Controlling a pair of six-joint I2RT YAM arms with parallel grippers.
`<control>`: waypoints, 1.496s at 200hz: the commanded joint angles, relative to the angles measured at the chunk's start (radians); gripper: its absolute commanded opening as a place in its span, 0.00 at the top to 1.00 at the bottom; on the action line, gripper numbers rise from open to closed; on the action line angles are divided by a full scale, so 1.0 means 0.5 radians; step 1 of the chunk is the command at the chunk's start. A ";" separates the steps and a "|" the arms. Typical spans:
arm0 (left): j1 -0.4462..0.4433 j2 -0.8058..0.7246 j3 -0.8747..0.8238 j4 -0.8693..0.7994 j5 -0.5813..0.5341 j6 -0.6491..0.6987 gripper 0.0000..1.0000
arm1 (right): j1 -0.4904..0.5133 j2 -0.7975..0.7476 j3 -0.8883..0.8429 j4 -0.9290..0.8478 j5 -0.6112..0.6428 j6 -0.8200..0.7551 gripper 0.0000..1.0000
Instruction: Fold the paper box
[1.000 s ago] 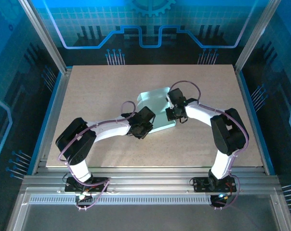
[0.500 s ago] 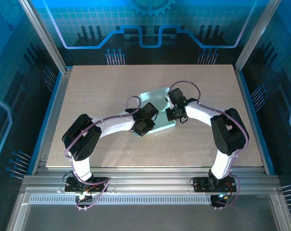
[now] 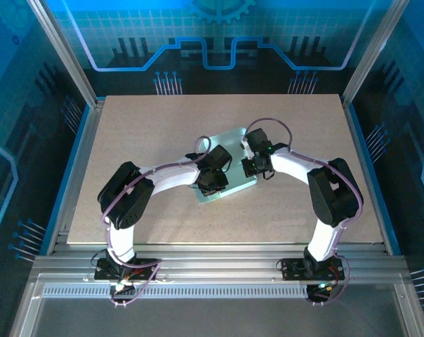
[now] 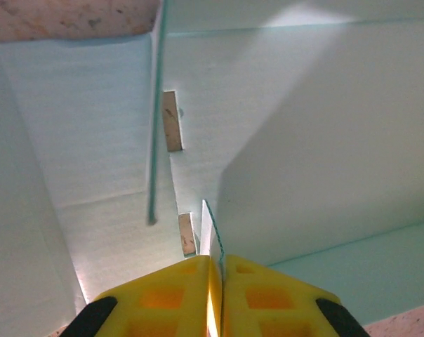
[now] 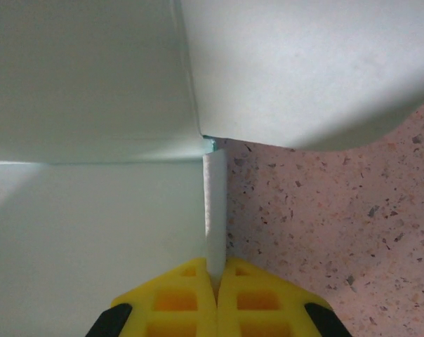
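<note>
The pale mint paper box (image 3: 234, 184) lies near the table's middle between both arms. My left gripper (image 3: 210, 181) is over its left part, and in the left wrist view its yellow jaws are almost shut around a thin upright card flap (image 4: 210, 235) of the paper box (image 4: 317, 140). My right gripper (image 3: 255, 167) is at the box's right edge. In the right wrist view its jaws are shut on a narrow raised side strip (image 5: 215, 210) of the paper box (image 5: 93, 232), with speckled tabletop (image 5: 324, 225) to the right.
The beige speckled table (image 3: 149, 133) has bare room all around the box. Aluminium frame posts and blue panels wall the sides and back. Both arm bases stand at the near edge, with cables looping over the arms.
My left arm has swung right and onto the box, and its jaws have almost closed around a flap. The raised left flap of the box has come down flatter. The right arm stayed put.
</note>
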 commanded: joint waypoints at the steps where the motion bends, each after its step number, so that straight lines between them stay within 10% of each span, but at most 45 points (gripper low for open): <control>1: 0.014 0.069 0.123 -0.124 0.134 0.235 0.88 | 0.002 -0.039 -0.022 -0.093 -0.062 -0.020 1.00; 129: 0.025 0.243 0.434 -0.378 0.393 0.910 0.85 | 0.002 0.005 0.027 -0.106 -0.068 -0.010 1.00; 269: 0.062 -0.603 0.002 0.182 -0.019 0.939 0.02 | -0.229 -0.129 -0.076 0.029 -0.366 0.279 1.00; 299: 0.111 -1.002 -0.305 0.390 -0.312 0.939 0.01 | -0.279 -0.184 -0.131 0.126 -0.497 0.334 1.00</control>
